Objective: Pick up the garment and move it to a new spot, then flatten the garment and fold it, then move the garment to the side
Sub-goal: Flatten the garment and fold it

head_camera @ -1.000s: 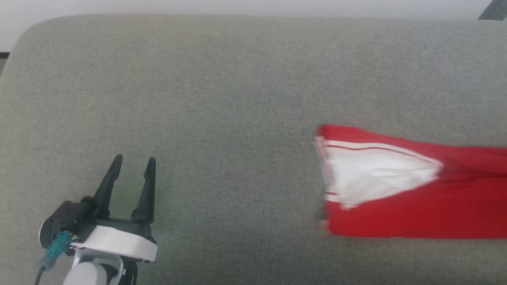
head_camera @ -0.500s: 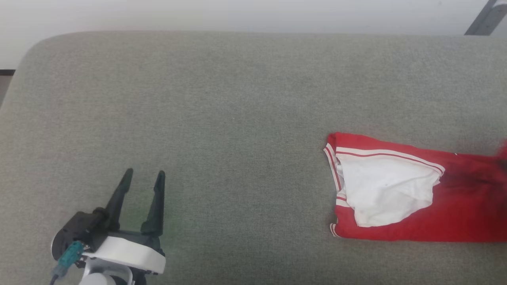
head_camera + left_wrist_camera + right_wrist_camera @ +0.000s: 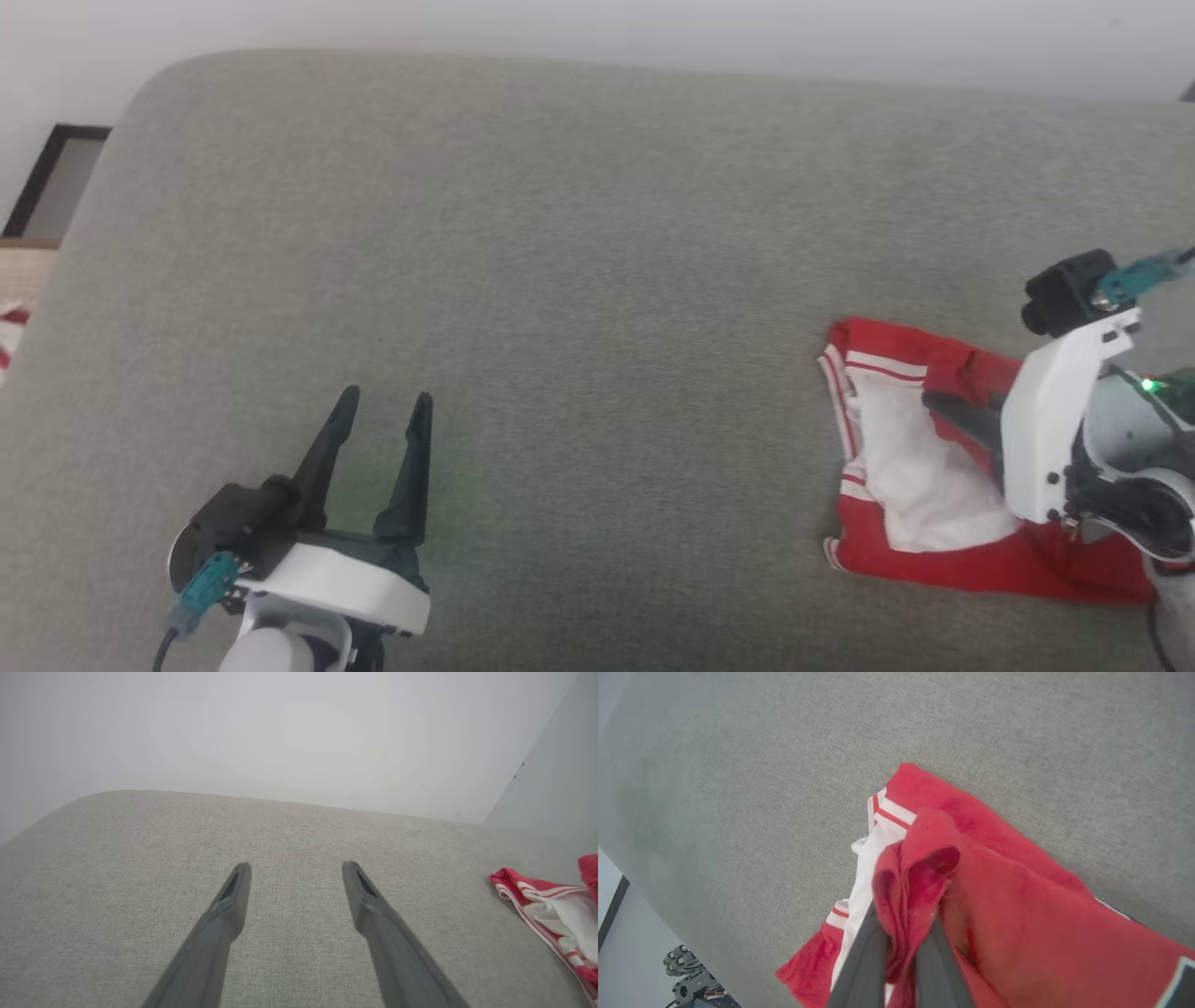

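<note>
A wide grey fabric-covered surface [image 3: 579, 243] with a rounded corner stretches across the head view, with a pale wall [image 3: 597, 28] along the top of the frame.

At the right of the frame lies the garment [image 3: 920, 467], a bright red shirt with a white sleeve and red-and-white striped trim. It is bunched and partly folded on itself, its striped edge facing the middle of the frame.

The right gripper [image 3: 938, 403] reaches in from the right edge, its dark fingers pointing left over the shirt. In the right wrist view the garment [image 3: 1008, 914] rises in a crumpled ridge between the two fingers of the right gripper [image 3: 903, 924], which are pressed close together and pinch a fold of red cloth.

The left gripper [image 3: 387, 397] sits at the lower left of the head view, well apart from the shirt, with its fingers spread wide and nothing between them. In the left wrist view the left gripper [image 3: 296, 865] hovers over bare grey fabric, and the garment [image 3: 556, 905] shows at the right edge.
</note>
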You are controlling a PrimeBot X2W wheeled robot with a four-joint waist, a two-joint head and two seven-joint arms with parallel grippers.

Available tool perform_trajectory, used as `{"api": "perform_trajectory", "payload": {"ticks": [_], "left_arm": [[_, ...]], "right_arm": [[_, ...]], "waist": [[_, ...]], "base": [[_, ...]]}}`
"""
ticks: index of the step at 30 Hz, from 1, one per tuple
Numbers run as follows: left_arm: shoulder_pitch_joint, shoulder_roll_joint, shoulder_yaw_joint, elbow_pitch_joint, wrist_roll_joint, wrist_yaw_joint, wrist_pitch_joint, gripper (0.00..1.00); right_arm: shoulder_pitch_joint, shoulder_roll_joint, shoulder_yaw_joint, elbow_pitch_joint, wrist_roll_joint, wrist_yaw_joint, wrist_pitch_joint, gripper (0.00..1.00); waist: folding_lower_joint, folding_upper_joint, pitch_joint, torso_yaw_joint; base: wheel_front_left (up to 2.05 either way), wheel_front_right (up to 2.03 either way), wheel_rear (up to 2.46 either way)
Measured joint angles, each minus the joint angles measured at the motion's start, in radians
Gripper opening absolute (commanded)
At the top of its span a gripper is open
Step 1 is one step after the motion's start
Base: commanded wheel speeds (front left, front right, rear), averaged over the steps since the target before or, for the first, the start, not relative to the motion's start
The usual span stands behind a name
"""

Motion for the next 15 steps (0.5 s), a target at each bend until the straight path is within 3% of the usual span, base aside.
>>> {"api": "perform_trajectory", "payload": {"ticks": [8,9,11,12,13,15], "left_arm": [[-0.014,-0.016,-0.010,0.008,-0.003,0.000,0.000,1.00],[-0.014,-0.018,-0.011,0.009,-0.003,0.000,0.000,1.00],[-0.014,-0.019,-0.010,0.014,-0.003,0.000,0.000,1.00],[-0.014,-0.019,-0.010,0.017,-0.003,0.000,0.000,1.00],[-0.014,-0.018,-0.010,0.020,-0.004,0.000,0.000,1.00],[-0.013,-0.014,-0.008,0.025,-0.012,0.000,0.000,1.00]], "right_arm": [[-0.039,0.001,0.063,0.125,0.000,0.000,-0.059,0.00],[-0.040,0.001,0.071,0.136,0.000,0.000,-0.069,0.07],[-0.041,-0.001,0.087,0.155,0.002,0.000,-0.088,0.47],[-0.041,0.001,0.094,0.162,0.010,0.000,-0.101,0.95],[-0.044,0.003,0.100,0.168,0.014,0.000,-0.110,1.00],[-0.045,0.004,0.109,0.173,0.033,0.000,-0.125,1.00]], "waist": [[0.0000,0.0000,0.024,0.039],[0.0000,0.0000,0.024,0.040],[0.0000,0.0000,0.020,0.039],[0.0000,0.0000,0.017,0.037],[0.0000,0.0000,0.014,0.033],[0.0000,0.0000,0.005,0.025]], "base": [[0.00,0.00,0.00],[0.00,0.00,0.00],[0.00,0.00,0.00],[0.00,0.00,0.00],[0.00,0.00,0.00],[0.00,0.00,0.00]]}}
